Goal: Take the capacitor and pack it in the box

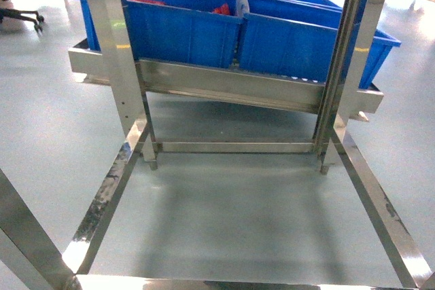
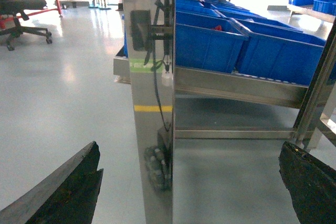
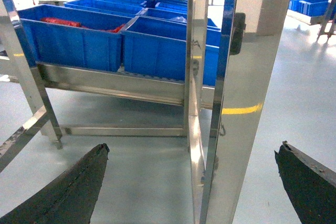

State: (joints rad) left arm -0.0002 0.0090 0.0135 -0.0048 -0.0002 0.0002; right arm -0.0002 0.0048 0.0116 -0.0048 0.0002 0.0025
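With both the left gripper [image 2: 189, 182] and right gripper [image 3: 191, 182] spread wide and empty before the stainless-steel rack [image 1: 231, 86] of blue plastic bins [image 1: 183, 32], neither capacitor nor peach-pink box is visible, so nothing appears packed yet.

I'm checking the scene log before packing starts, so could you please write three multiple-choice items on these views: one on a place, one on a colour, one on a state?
1. Where do the bins sit?
A. on the floor
B. on the steel rack's sloped shelf
C. on a chair

2. What colour are the bins?
A. blue
B. green
C. white

3. How does the left gripper stand?
A. shut on a capacitor
B. open, holding nothing
C. shut on a lid

Answers: 1 B, the shelf carries them above the floor. 2 A, blue in every view. 3 B, its fingers are wide apart with only floor between.
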